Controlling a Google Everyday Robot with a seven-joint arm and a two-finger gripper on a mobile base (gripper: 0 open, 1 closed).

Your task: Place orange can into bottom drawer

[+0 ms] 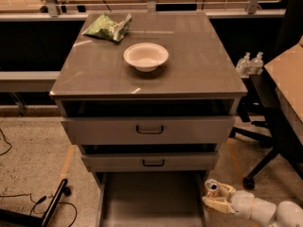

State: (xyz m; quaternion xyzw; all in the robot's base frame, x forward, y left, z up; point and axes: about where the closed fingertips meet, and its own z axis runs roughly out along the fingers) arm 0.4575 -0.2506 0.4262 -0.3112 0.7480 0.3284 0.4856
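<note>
Carry step, placing not yet done. My gripper (213, 196) is low at bottom right, just outside the right rail (202, 207) of the drawer (151, 200), fingers closed round the can (211, 187). The can looks roughly upright with its silver top showing. It sits beside the drawer's right side, not over the tray.

Next move as I judge it: lift enough to clear the rail, shift left until the can is over the tray floor, lower, then let go.

Edges: the rail sits between can and tray, so that's the thing to clip. The middle drawer (150, 161) front overhangs the tray's back part, so I'd keep toward the front, where there's headroom. The tray floor that shows is bare and wide, so there's plenty of room to set down.

A chair base (265, 169) stands near my arm on the right, which means little room to swing out that way. The bowl (146, 56) and bag (108, 27) up on the cabinet top (199, 65) are well apart from all this
</note>
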